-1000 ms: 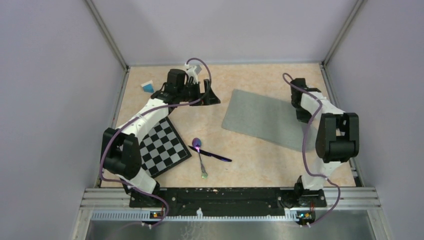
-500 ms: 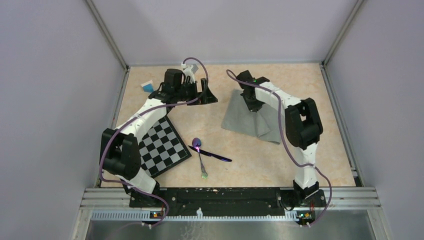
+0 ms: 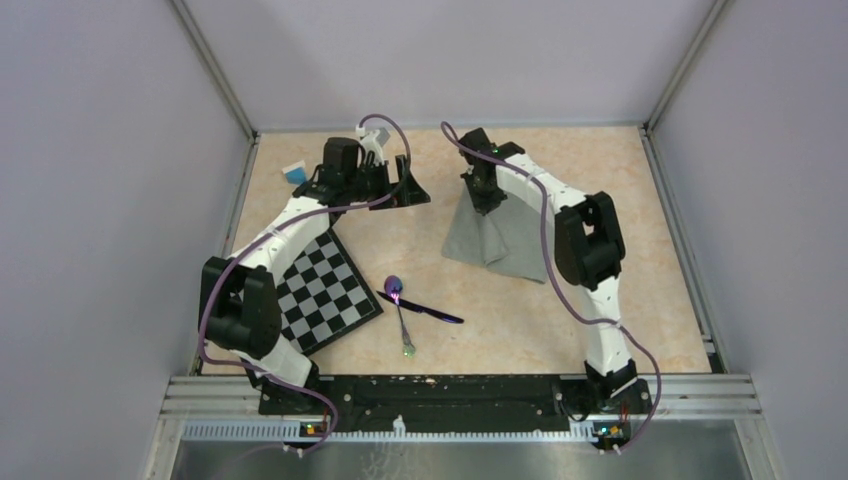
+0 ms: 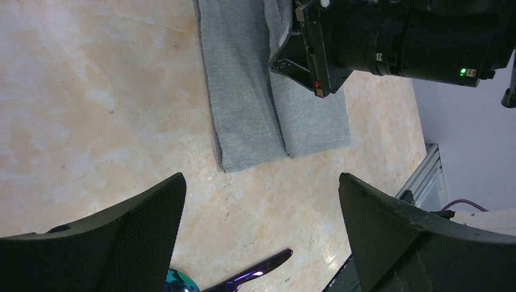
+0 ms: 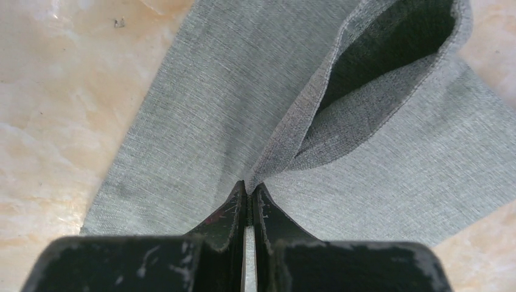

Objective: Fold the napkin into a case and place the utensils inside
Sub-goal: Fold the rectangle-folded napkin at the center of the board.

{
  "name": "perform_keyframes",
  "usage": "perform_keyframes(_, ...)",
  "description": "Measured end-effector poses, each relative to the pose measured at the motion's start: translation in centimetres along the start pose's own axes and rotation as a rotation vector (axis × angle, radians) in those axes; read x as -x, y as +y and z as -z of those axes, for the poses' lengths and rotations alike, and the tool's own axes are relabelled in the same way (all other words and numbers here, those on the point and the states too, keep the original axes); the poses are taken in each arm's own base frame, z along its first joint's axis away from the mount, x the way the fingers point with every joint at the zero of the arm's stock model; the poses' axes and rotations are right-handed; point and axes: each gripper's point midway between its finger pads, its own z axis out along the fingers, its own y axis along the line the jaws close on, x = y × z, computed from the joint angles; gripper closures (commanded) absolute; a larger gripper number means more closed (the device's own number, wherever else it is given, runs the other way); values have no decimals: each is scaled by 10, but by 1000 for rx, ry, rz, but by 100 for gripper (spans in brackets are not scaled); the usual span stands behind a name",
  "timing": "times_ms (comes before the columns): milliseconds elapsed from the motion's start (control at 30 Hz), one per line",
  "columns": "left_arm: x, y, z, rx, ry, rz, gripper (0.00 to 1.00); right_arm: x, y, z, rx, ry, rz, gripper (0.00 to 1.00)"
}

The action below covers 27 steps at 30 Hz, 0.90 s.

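**Items on view, counted**

Napkin (image 3: 495,235), one: grey-green cloth, lying on the far middle of the tabletop (image 3: 520,320). It is sitting partly doubled over itself. In the right wrist view one edge is curling up and over, making an open loop of cloth with a dark hollow.

Utensils (image 3: 402,302), two, iridescent purple: a spoon (image 3: 404,322) and a stick-like piece (image 3: 435,314). Both are lying on the bare tabletop, nearer than the napkin and well apart from it. The stick-like piece is crossing the spoon just below its bowl.

Checkered board (image 3: 325,290), one, black and white, lying flat beside the utensils, on their left.

Block (image 3: 294,172), one, blue and white, sitting near the far left corner.

Grippers, two. The right gripper (image 5: 249,185) is clenching a raised fold of the napkin at its far end, with its fingers pressed together on the cloth. The left gripper (image 4: 261,182) is hanging released, jaws wide apart with nothing between them, hovering over the tabletop to the left of the napkin.
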Motion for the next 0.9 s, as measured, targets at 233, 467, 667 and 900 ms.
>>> perform_keyframes(233,0,2,1,0,0,4,1,-7,9,-13,29,42,-26,100)
perform_keyframes(467,0,2,1,-2,1,5,1,-3,11,-18,29,46,-41,99)
perform_keyframes(667,0,2,2,-10,1,7,1,-5,12,-25,26,59,-50,97)
perform_keyframes(900,0,2,2,-12,2,7,1,7,13,-20,30,35,-62,96)
